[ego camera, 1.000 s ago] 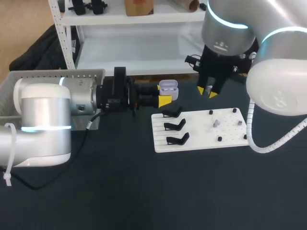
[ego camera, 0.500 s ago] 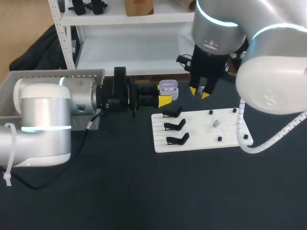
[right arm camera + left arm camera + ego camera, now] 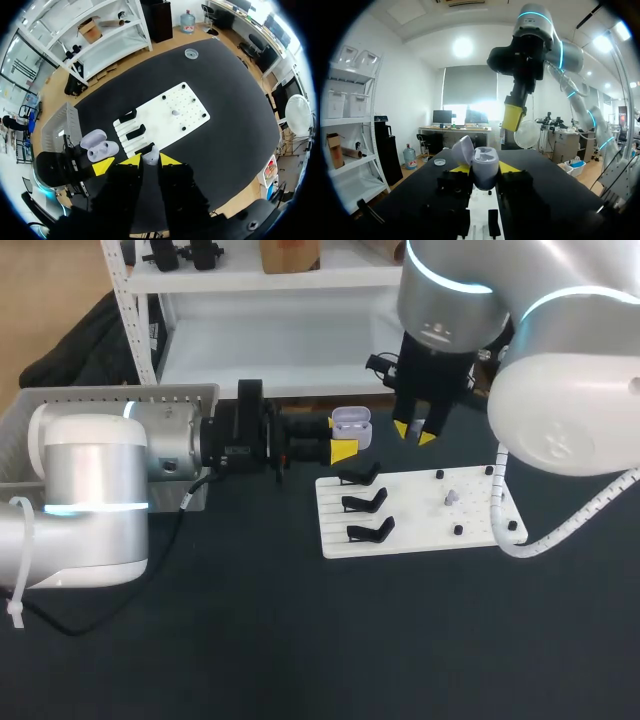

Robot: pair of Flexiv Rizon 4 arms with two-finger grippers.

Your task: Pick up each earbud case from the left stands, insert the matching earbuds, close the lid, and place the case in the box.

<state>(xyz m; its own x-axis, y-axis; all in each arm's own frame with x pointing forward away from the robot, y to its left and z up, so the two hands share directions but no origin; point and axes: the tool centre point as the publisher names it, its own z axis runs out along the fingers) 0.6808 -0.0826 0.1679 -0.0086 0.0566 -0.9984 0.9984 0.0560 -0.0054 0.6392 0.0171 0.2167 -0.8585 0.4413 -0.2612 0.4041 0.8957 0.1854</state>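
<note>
White case held open on the left, earbud pinched on the right.
Grey box point(image 3: 110, 395) sits far left; the left gripper point(image 3: 484, 169) clamps the open case point(image 3: 351, 426) from both sides, in the air behind the black stands point(image 3: 365, 502). Just beside the case, the right gripper point(image 3: 415, 432) hangs with its fingers pressed on a small white earbud point(image 3: 151, 156), above the white board point(image 3: 420, 525), where a second earbud point(image 3: 451, 497) lies.

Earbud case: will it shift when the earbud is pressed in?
Small hard shell, so likely light, rigid. The earbud case looks rounded and glossy, so slippery; the left gripper pinches only its lower half, so pressing could twist it. Its open lid may swing.
</note>
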